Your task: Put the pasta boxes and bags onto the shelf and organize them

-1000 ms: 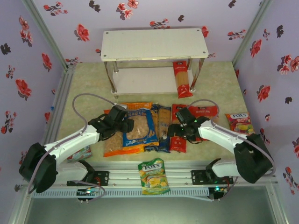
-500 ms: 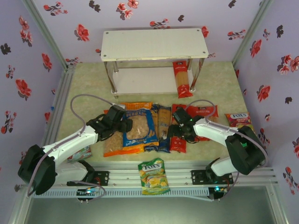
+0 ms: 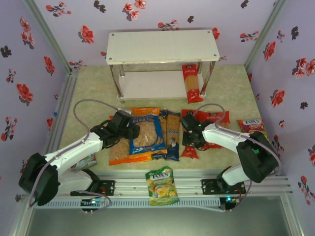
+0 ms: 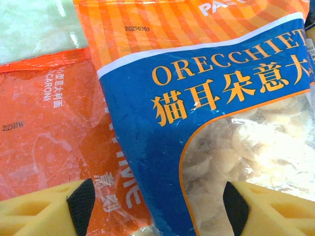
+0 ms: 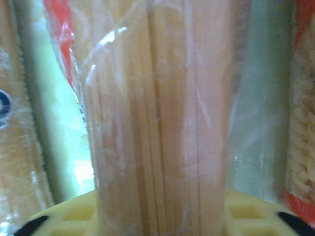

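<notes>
Lilac walls printed with red and dark flowers close in a pale mottled desk (image 3: 88,83). At its far side stands the shelf (image 3: 162,46), two white boards on shiny metal posts, with both boards bare but for the far red pack (image 3: 191,83). That pack lies by the right front post, its far end on the lower board and its near end just past the board's front edge.

In the near row, the left hand (image 3: 134,130) hangs low over the bags. From its wrist camera the yellow fingers (image 4: 44,211) stand well apart and grip nothing. One is over the orange bag (image 4: 44,123) and the other over the clear window of the blue-and-orange bag (image 4: 197,98), which lies on top of the orange one. Seen from above, the orange bag (image 3: 120,153) sticks out to the left and near side of the blue-and-orange bag (image 3: 147,135).

Just to the right lie the brown packs (image 3: 172,135), long and narrow, their dark blue ends toward the arms. A green-yellow candy bag (image 3: 161,186) sits on the near rail.

Next comes the right hand (image 3: 189,141), clamped on the near red pack (image 3: 188,151). From its wrist, the clear-wrapped long pasta (image 5: 162,123) fills the gap between the yellow fingers (image 5: 64,216). The red bag (image 3: 214,118) lies flat beside that arm, and a red-pink candy bag (image 3: 252,129) lies at the far right.
</notes>
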### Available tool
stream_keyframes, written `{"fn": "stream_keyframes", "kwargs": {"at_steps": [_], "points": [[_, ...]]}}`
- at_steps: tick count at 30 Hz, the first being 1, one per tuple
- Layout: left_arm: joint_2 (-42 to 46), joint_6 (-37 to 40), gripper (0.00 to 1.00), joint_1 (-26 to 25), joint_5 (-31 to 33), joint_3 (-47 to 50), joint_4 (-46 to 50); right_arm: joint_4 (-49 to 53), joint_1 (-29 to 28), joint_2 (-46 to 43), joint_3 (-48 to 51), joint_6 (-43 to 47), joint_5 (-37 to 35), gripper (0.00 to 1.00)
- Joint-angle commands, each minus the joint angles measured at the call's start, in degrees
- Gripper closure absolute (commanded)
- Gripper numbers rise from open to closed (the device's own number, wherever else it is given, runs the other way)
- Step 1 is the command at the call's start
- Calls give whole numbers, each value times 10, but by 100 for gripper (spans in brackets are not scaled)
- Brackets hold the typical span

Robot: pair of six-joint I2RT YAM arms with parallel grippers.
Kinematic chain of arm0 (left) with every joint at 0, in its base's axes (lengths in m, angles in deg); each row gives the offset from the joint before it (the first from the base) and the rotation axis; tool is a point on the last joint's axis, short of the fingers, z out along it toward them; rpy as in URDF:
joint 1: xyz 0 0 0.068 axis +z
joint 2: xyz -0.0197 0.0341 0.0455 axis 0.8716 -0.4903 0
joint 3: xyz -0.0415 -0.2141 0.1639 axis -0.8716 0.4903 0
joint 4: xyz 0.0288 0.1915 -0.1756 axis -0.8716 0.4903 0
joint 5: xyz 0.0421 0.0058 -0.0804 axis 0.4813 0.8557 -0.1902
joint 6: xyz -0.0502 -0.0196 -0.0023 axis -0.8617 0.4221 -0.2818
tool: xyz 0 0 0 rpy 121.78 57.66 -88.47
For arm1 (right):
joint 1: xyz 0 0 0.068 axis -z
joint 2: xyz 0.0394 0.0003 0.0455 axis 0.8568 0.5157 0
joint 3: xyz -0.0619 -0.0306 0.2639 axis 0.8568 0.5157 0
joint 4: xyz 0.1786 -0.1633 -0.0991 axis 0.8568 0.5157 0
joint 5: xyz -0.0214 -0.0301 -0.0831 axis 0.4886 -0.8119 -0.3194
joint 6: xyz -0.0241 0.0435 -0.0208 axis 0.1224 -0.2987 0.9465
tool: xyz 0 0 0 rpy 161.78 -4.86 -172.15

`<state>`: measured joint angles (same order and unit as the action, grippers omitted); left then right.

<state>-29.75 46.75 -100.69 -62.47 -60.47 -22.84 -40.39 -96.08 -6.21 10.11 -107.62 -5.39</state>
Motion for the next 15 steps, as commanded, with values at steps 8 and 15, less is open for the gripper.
{"fn": "stream_keyframes", "kwargs": {"at_steps": [8, 15], "points": [[12, 14, 27, 6, -9, 0, -15, 49, -7, -30, -9, 28, 19, 93], [9, 20, 27, 7, -9, -10, -15, 131, -13, -91, -76, 69, 12, 99]]}}
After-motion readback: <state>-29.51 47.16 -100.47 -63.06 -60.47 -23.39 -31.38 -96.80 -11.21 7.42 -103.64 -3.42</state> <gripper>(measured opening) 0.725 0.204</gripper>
